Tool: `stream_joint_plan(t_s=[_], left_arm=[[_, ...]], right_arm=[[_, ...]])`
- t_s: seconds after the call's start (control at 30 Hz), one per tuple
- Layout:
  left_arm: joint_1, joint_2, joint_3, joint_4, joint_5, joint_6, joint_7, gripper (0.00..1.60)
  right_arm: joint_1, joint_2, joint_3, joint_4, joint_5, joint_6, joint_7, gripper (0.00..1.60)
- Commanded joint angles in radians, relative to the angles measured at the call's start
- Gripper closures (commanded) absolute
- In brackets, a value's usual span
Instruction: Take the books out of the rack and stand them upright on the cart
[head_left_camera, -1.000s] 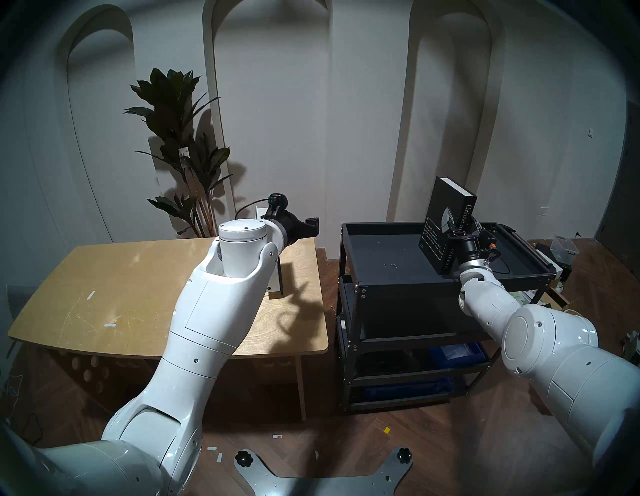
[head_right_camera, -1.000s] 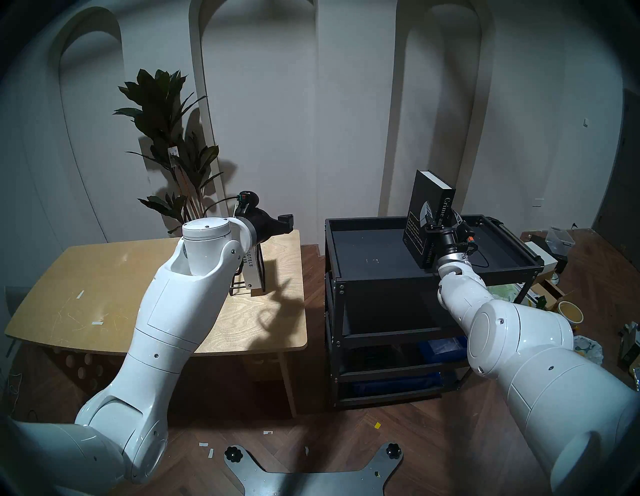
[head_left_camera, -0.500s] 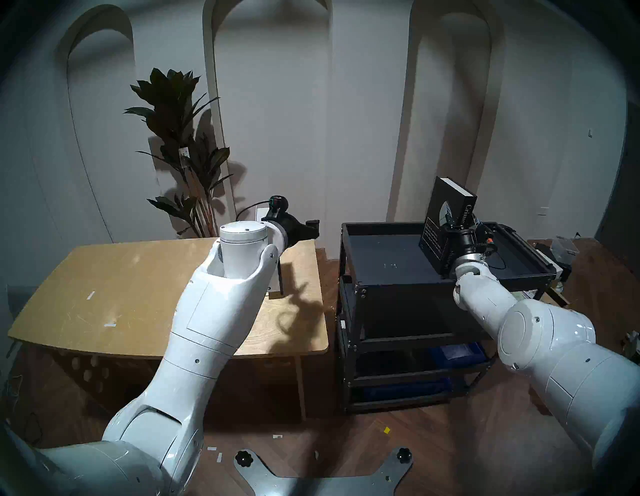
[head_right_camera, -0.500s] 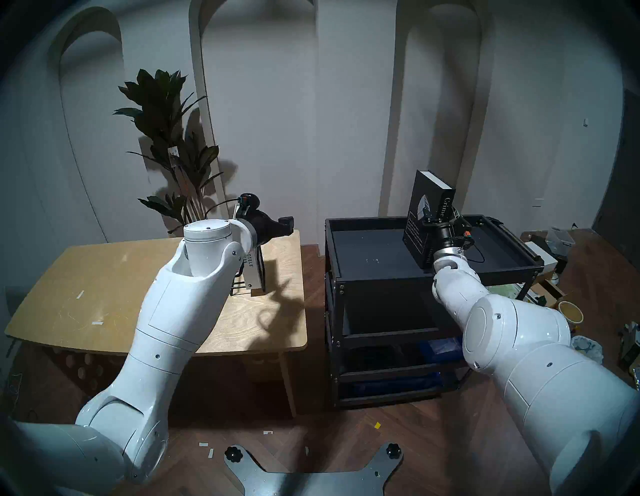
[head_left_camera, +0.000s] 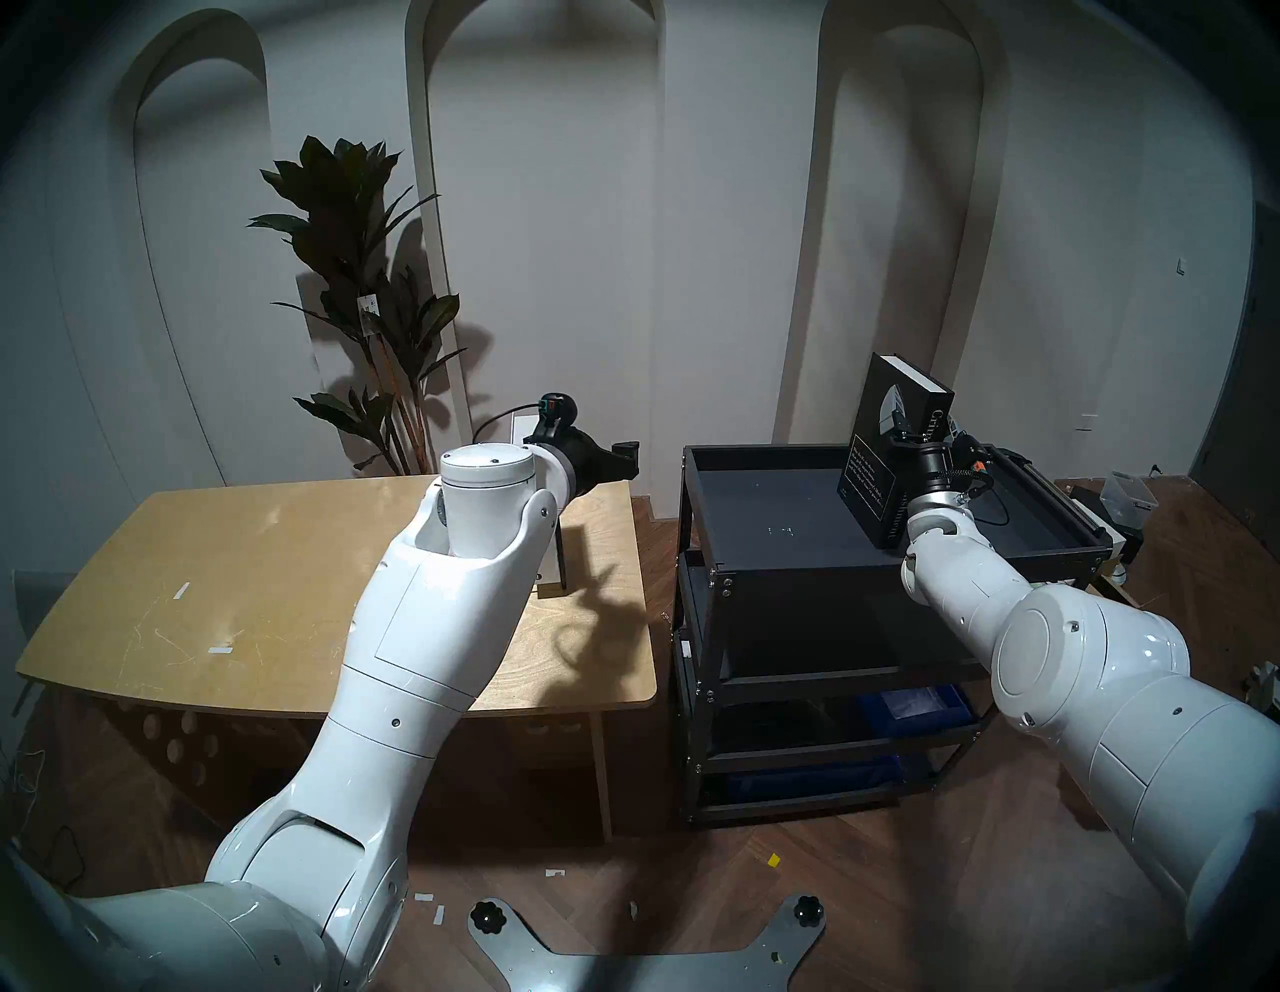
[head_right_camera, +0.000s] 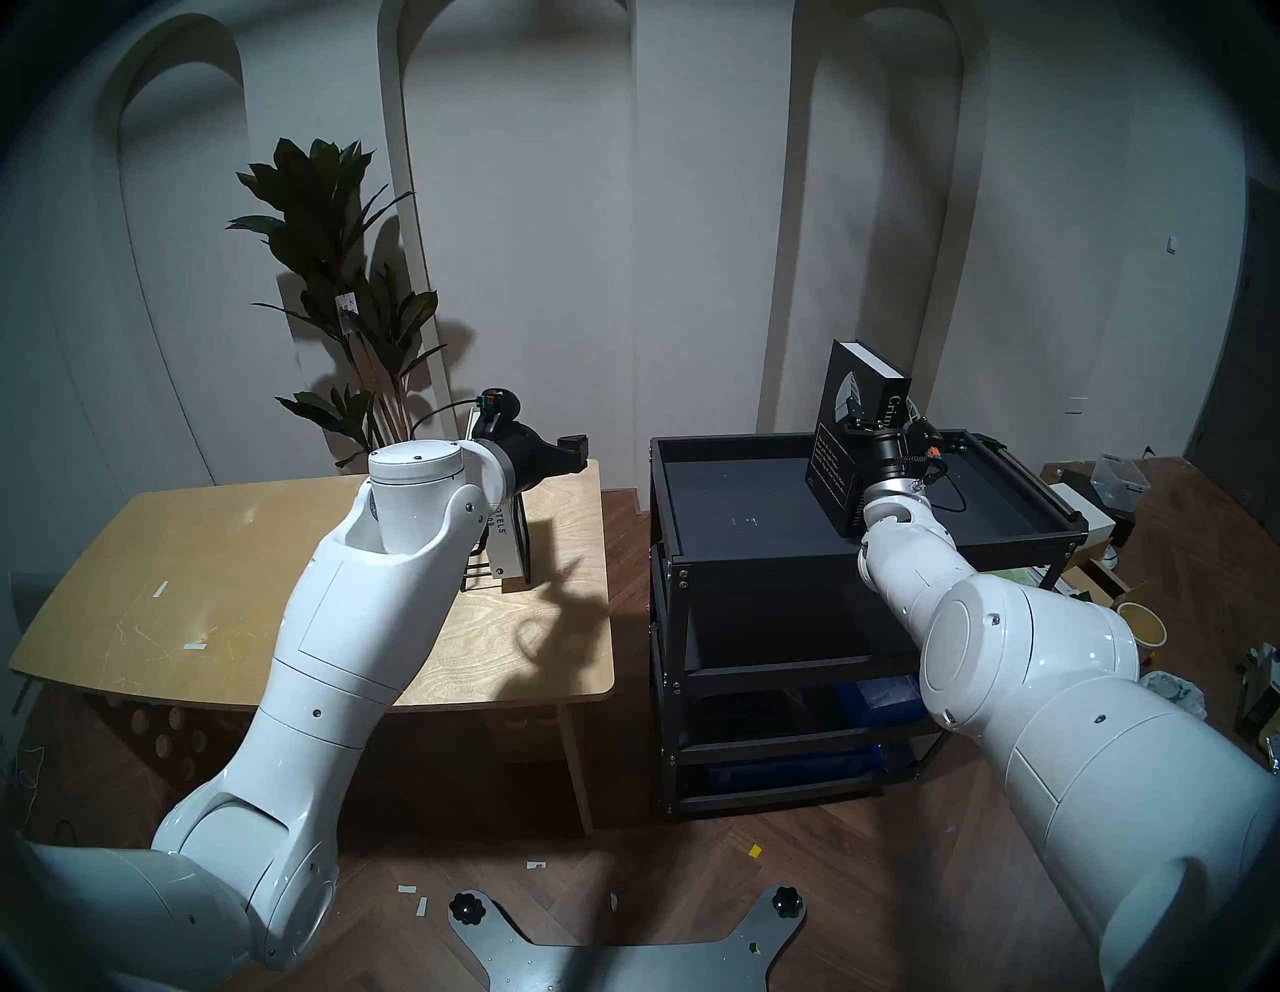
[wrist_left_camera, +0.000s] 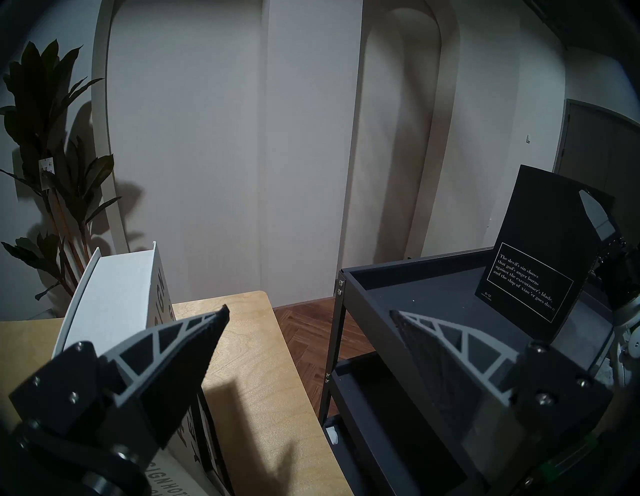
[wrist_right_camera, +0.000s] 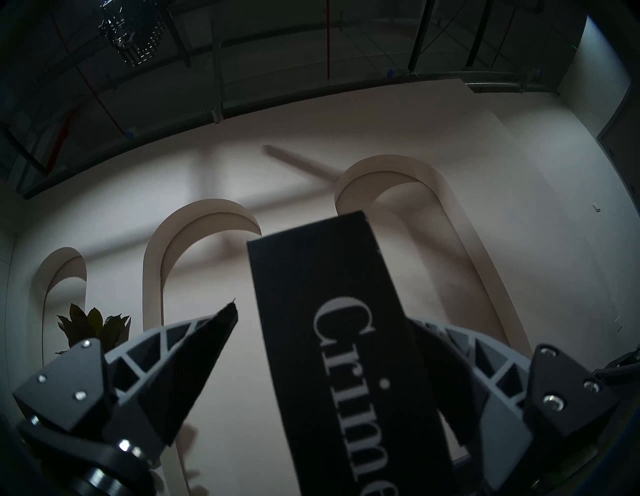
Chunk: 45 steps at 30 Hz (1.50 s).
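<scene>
Dark book (head_left_camera: 893, 443) upright near cart (head_left_camera: 762, 454) rim, spine between wide-spread right gripper (wrist_right_camera: 322, 350) fingers, left gap visible only from wrist; left gripper (wrist_left_camera: 308, 332) agape, empty.

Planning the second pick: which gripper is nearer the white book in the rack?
Left. The left gripper hangs open just above and beside the white book in the rack; the right gripper is over the cart, straddling the dark book.

Left arm hides most of the tall white hardback book (head_right_camera: 508, 547) below the left gripper (head_right_camera: 573, 443); thin black wire rack (head_right_camera: 524, 554) barely peeks out.
</scene>
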Motion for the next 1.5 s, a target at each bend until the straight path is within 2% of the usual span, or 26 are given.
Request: stream_joint_plan(t_s=[0.0, 1.47], left_arm=[[-0.018, -0.003, -0.002, -0.011, 0.001, -0.003, -0.001, 0.00], [-0.017, -0.013, -0.011, -0.004, 0.021, -0.003, -0.018, 0.00]], right_arm=[[0.051, -0.006, 0.000, -0.026, 0.001, -0.003, -0.002, 0.00], [0.152, -0.054, 0.020, -0.046, 0.022, -0.003, -0.071, 0.00]])
